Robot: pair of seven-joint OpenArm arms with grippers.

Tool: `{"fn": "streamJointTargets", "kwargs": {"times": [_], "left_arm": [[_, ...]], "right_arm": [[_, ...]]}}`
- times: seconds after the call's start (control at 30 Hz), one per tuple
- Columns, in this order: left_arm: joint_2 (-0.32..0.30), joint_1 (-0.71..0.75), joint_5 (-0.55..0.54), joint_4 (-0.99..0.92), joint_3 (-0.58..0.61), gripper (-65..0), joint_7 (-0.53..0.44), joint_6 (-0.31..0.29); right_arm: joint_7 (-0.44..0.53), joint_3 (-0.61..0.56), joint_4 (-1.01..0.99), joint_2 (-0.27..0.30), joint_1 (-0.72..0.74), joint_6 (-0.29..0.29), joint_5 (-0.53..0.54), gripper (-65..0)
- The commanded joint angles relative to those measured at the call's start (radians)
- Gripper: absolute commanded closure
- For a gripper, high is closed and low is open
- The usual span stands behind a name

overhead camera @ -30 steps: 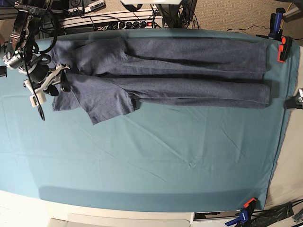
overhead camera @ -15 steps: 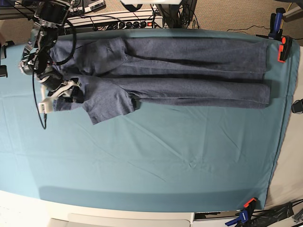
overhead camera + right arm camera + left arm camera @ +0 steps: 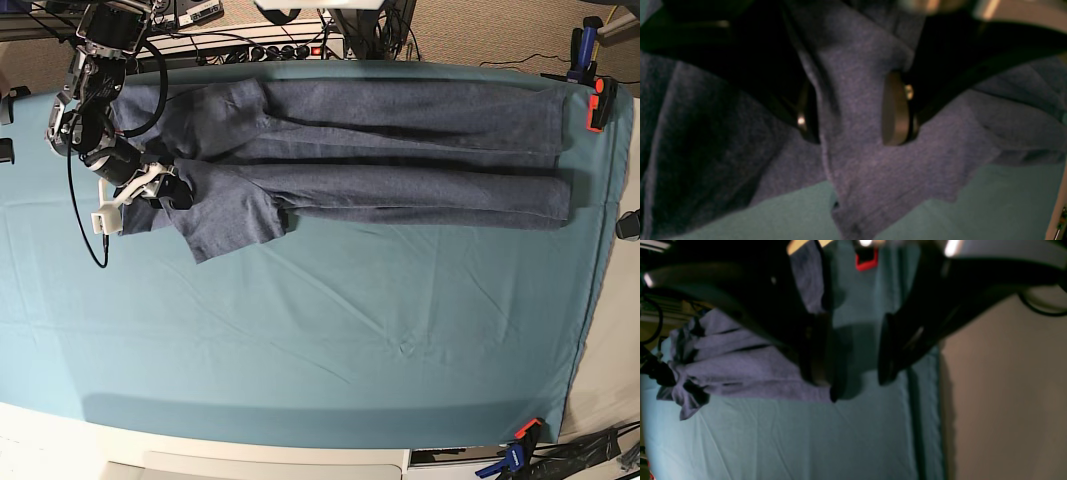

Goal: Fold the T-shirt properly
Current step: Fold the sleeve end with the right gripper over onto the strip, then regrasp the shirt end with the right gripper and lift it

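Note:
The T-shirt (image 3: 400, 150) lies folded into a long slate-blue band along the far side of the teal table cloth (image 3: 320, 340), with one sleeve (image 3: 235, 225) sticking out toward the front. My right gripper (image 3: 170, 190) sits over the shirt's left end. In the right wrist view it (image 3: 851, 133) is open, and a raised ridge of the T-shirt (image 3: 857, 150) stands between its fingers. My left gripper (image 3: 858, 383) is open and empty above bare cloth near the table's right edge, just beside the T-shirt (image 3: 740, 370). In the base view only a dark bit of the left arm (image 3: 630, 226) shows.
Orange clamps (image 3: 598, 105) (image 3: 522, 432) and a blue one (image 3: 583, 45) pin the cloth at the right corners. A power strip and cables (image 3: 270, 48) run behind the table. Beige floor (image 3: 1007, 390) lies beyond the cloth's right edge.
My right gripper has moved rightward from the table's left edge onto the shirt's left end. The left arm has drawn back at the right edge.

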Motion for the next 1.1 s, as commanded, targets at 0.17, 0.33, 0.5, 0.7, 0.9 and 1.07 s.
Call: {"fn": "streamJointTargets", "kwargs": {"times": [0.17,0.33,0.5,0.7,0.9,1.07], "left_arm": [[-0.036,-0.017,-0.023,0.010,-0.010,-24.5,-0.011,-0.005],[-0.036,-0.017,-0.023,0.010,-0.010,-24.5,-0.015,-0.005],[-0.036,-0.017,-0.023,0.010,-0.010,-24.5,-0.015,-0.005],[-0.036,-0.017,-0.023,0.010,-0.010,-24.5,-0.015,-0.005],[-0.036,-0.017,-0.023,0.010,-0.010,-24.5,-0.015,-0.005],[-0.036,-0.017,-0.023,0.010,-0.010,-24.5,-0.015,-0.005]], "right_arm": [[0.020,0.003,0.013,0.020,0.012,0.034,0.024,-21.9],[0.030,0.003,0.013,0.020,0.014,0.041,0.025,-21.0],[0.035,0.003,0.013,0.020,0.014,0.070,0.025,-16.9],[0.077,0.003,0.013,0.019,0.029,0.070,0.023,-17.0],[0.071,0.001,0.013,0.019,0.090,0.070,-0.005,-17.1],[0.071,-0.023,0.013,0.019,0.103,0.062,-0.029,-17.1]]}}
